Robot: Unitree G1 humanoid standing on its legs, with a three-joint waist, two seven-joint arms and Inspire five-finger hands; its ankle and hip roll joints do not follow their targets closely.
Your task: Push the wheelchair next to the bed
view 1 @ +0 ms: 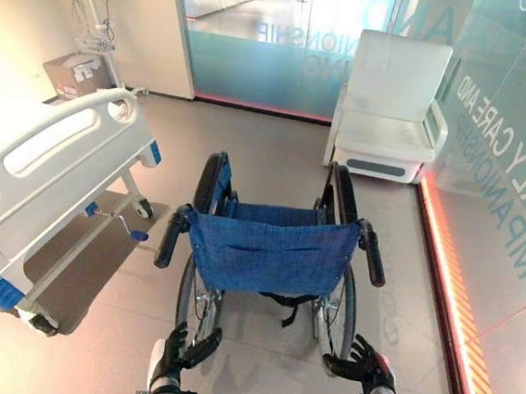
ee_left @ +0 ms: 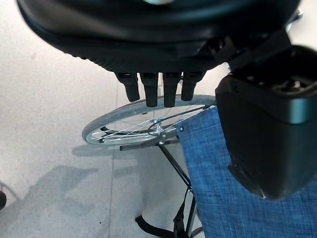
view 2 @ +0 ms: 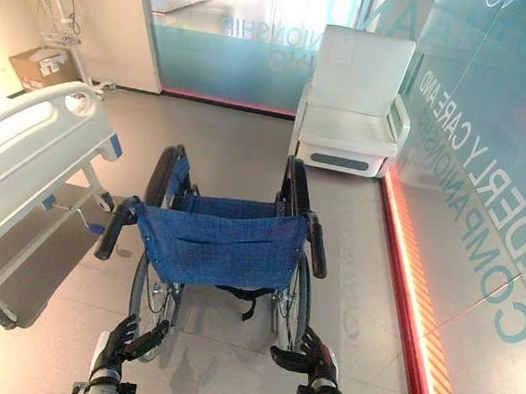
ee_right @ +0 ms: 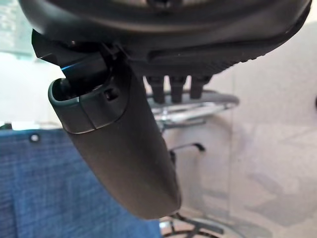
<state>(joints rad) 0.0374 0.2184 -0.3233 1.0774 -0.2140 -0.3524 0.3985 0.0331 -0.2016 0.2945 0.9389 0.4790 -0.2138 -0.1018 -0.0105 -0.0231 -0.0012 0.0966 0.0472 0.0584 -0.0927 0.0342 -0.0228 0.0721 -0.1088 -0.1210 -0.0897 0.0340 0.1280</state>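
Currently hovering low behind the wheelchair point(view 1: 272, 252) with left hand point(view 1: 178, 349) and right hand point(view 1: 360, 365) wide and empty, may swerve into the bed point(view 1: 47, 162) if gripping the handles point(view 1: 372, 254) unevenly.

The blue-backed wheelchair point(view 1: 271, 254) stands upright on the floor, its back toward the camera, well apart from the white bed point(view 1: 37, 175) beside it.
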